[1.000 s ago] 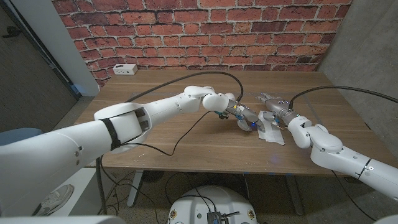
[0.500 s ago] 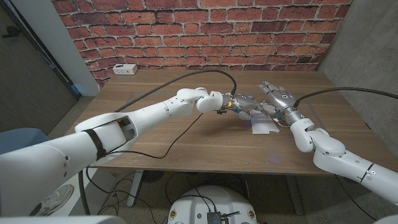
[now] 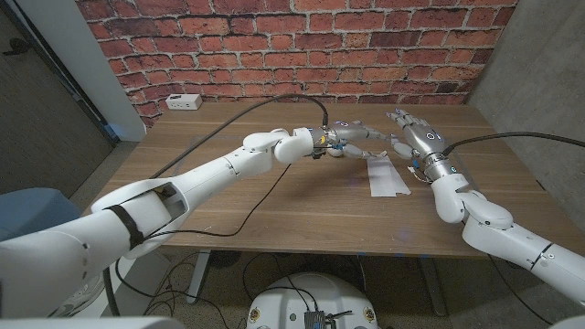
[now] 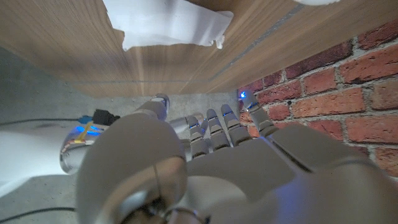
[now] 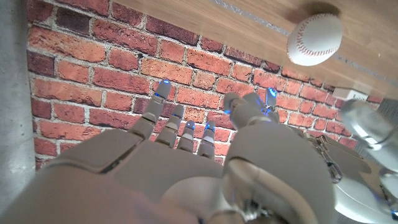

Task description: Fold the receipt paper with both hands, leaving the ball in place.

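The white receipt paper [image 3: 386, 176] lies as a flat strip on the wooden table [image 3: 274, 192], right of the middle, and no hand touches it. My left hand [image 3: 356, 142] hovers just behind the paper with its fingers stretched out and nothing in them. My right hand [image 3: 416, 137] is raised beside it, fingers spread and empty. In the left wrist view the paper [image 4: 168, 25] lies beyond my left hand [image 4: 199, 168]. In the right wrist view a white baseball [image 5: 314, 39] with red stitching sits on the table beyond my right hand [image 5: 186, 162].
A small white box [image 3: 186, 101] stands at the table's back left corner. A black cable [image 3: 270, 196] trails across the table from my left arm to the front edge. A brick wall [image 3: 302, 46] closes off the back.
Both hands have let go of the paper and lifted up above the table. The paper, crumpled under the hands a second ago, now lies flat and alone.
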